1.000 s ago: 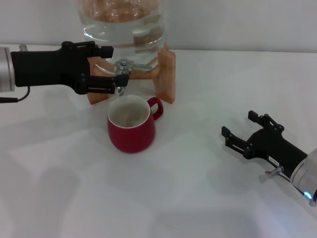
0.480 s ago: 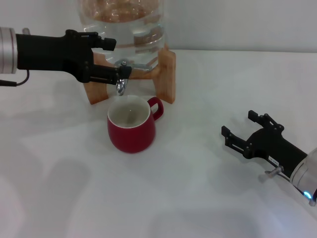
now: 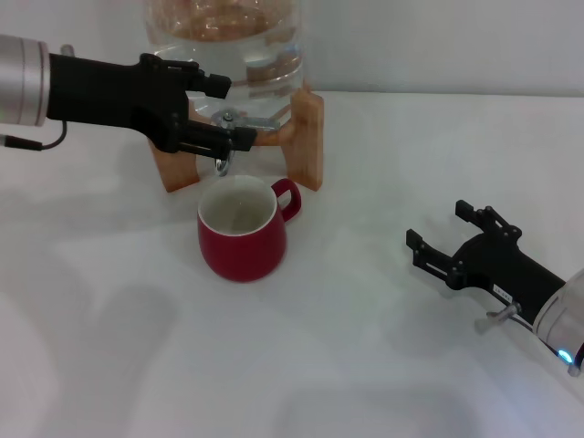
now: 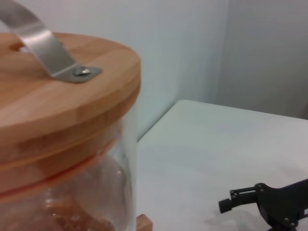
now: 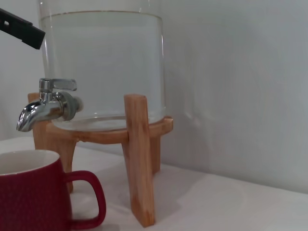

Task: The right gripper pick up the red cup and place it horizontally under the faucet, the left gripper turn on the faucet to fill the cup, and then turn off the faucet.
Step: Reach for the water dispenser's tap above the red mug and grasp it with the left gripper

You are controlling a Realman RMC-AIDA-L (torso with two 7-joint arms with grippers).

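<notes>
A squat red ceramic cup (image 3: 242,229) with a white inside stands upright on the white table (image 3: 347,301), its loop handle turned toward the robot's right, directly below the spout of the small chrome faucet (image 3: 224,161). The faucet juts from a large clear glass dispenser jar (image 3: 226,41) that rests on a wooden stand (image 3: 306,137) and carries a round wooden lid (image 4: 53,103) with a metal strap handle. The left gripper (image 3: 235,113), a black two-pronged claw on a long black forearm, reaches in from the left above faucet height, its prongs parted, one above and one beside the lever; whether either prong touches the lever cannot be made out. The right gripper (image 3: 440,242), a black claw on a white arm with a small blue light, sits low over the table well apart from the cup, its prongs spread and holding nothing.
</notes>
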